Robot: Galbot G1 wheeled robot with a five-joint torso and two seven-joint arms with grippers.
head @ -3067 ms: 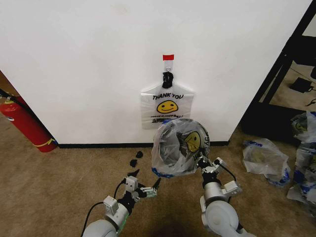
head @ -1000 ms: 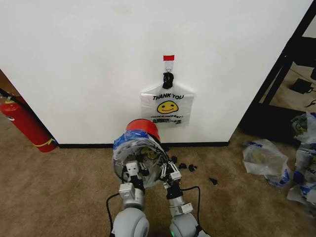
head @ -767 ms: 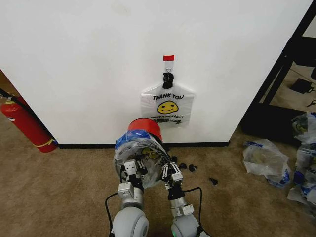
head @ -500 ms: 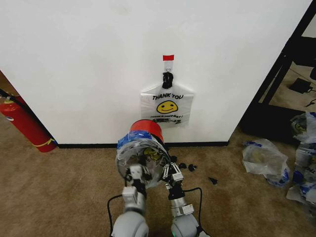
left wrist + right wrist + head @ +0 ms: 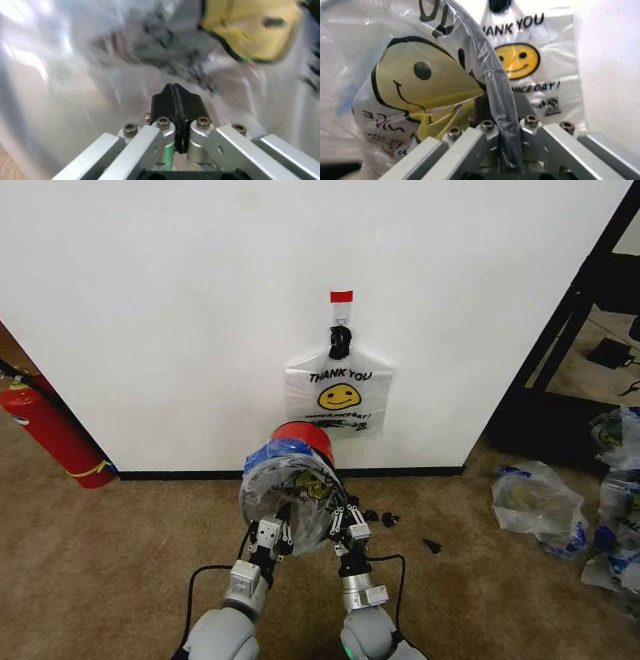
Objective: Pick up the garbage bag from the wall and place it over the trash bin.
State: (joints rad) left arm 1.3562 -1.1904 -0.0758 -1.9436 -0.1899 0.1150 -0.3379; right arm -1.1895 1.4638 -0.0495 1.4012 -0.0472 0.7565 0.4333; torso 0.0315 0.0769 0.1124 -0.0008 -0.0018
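The garbage bag (image 5: pixel 285 485), see-through with blue trim and a yellow smiley, is stretched round over the trash bin, whose red part (image 5: pixel 303 435) shows behind it at the foot of the wall (image 5: pixel 150 300). My left gripper (image 5: pixel 272 532) reaches into the bag's open mouth. In the left wrist view its pads (image 5: pixel 173 88) are pressed together against the film (image 5: pixel 75 75). My right gripper (image 5: pixel 347 528) is at the rim beside it. It is shut (image 5: pixel 500 101) on a fold of the bag (image 5: pixel 420 86) that runs between its fingers.
A flat white THANK YOU bundle (image 5: pixel 338 395) hangs on the wall under a red tape strip (image 5: pixel 341 297). A red fire extinguisher (image 5: pixel 50 430) leans at the left. Lumpy clear bags (image 5: pixel 535 500) and a black frame (image 5: pixel 570 330) are on the right. Black scraps (image 5: pixel 385 518) lie on the carpet.
Three seconds ago the right gripper alone held the bag in the air, the left open. Since a second ago the bag has shifted slightly right and wallward, and the left forearm has swung left.
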